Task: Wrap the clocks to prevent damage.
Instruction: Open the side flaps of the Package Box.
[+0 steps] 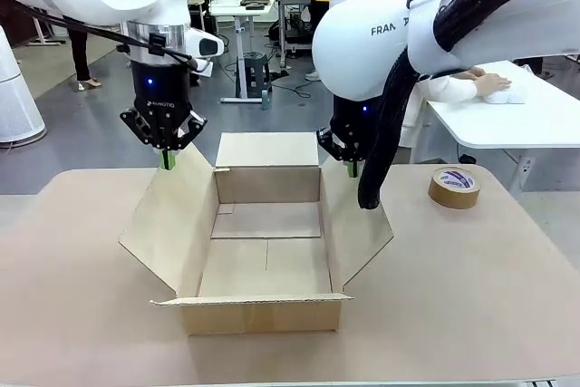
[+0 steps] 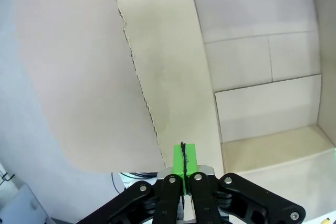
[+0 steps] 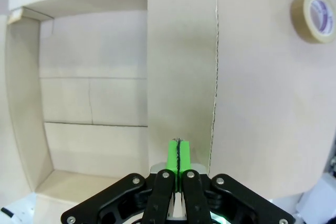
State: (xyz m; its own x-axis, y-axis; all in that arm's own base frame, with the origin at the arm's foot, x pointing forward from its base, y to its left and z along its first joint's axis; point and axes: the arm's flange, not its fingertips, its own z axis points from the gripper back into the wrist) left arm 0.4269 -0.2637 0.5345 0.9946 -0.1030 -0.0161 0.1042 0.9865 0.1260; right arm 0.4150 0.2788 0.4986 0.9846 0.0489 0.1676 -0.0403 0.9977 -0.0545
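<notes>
Left end effector (image 1: pixel 167 162) and right end effector (image 1: pixel 352 169) both have their pads pressed together, holding nothing, tips at the open cardboard box's (image 1: pixel 263 314) side flaps. Well beyond the right one, a person's hand (image 1: pixel 492 84) rests on a small white bundle (image 1: pixel 512 95), contents unclear.

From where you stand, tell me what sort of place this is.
Probably a robotics lab or workshop: an open brown cardboard box and a brown tape roll sit on the beige table, with a white work table and a black stool behind.
</notes>
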